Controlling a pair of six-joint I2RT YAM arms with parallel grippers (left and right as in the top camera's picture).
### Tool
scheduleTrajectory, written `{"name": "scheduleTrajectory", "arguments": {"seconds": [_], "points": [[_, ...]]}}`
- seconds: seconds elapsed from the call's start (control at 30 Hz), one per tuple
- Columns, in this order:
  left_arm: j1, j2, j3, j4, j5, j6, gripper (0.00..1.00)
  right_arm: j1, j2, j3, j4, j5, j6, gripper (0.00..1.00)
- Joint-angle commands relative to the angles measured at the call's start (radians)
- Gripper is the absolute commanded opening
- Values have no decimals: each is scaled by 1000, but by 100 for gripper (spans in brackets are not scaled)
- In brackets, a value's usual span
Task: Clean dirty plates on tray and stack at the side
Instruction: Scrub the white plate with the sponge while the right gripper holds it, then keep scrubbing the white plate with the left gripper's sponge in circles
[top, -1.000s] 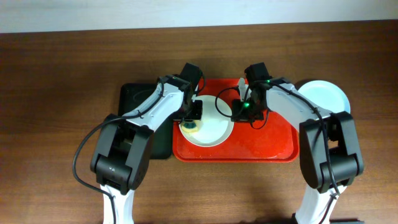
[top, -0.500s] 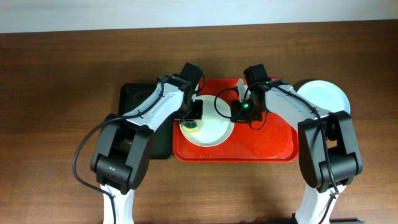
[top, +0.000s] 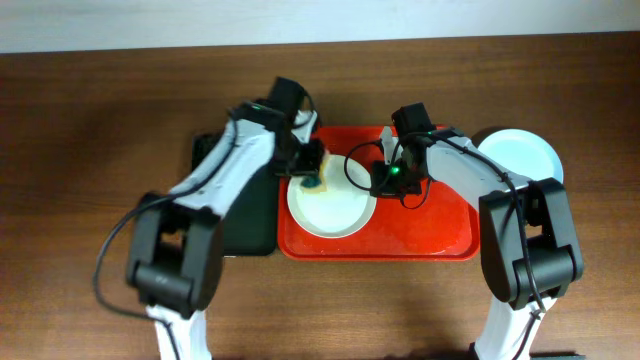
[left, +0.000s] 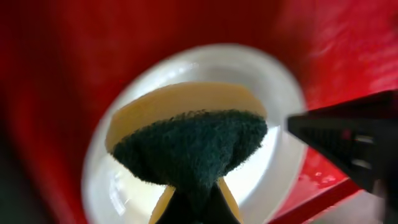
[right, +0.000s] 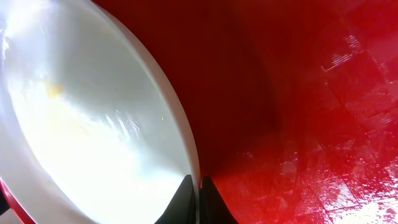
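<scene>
A white plate (top: 332, 208) with faint yellowish smears lies on the left half of the red tray (top: 430, 225). My left gripper (top: 310, 178) is shut on a green and yellow sponge (left: 189, 146), held at the plate's upper left edge. My right gripper (top: 380, 182) is shut on the plate's right rim (right: 186, 155), one finger on each side of it. A pale plate stack (top: 520, 155) sits on the table right of the tray. In the left wrist view the plate (left: 280, 155) lies under the sponge.
A black tray (top: 235, 215) lies against the red tray's left side. The right half of the red tray is wet and bare. Brown table (top: 90, 150) surrounds everything.
My left arm swung back and to the left, carrying the sponge from the plate's left middle up to its far left edge. My right gripper stayed on the rim.
</scene>
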Motion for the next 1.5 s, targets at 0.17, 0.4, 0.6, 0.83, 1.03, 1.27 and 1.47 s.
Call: {"name": "scheduleTrajectory", "arguments": {"seconds": [0.17,0.4,0.6,0.83,1.03,1.27,1.47], "points": [[-48,-43,-51,20,-137,19,0,4,18,-10,0,-16,-6,4],[-56,84,-97,82,-136,18,0,4,18,-10,0,-16,-6,4],[-56,178,-97,122,-50,-8,0,4,18,-10,0,-16,-6,4],[-42,172,-90,127,213,-7,0,4,18,-10,0,-16,-6,4],[14,41,-68,132,233,-6,0,4,18,-10,0,-16,-6,4],[17,-60,-69,105,53,-7,0,4,18,-10,0,-16,-6,4],[-5,-13,-114,119,-40,-8,0,4,18,-10,0,-17,-6,4]]}}
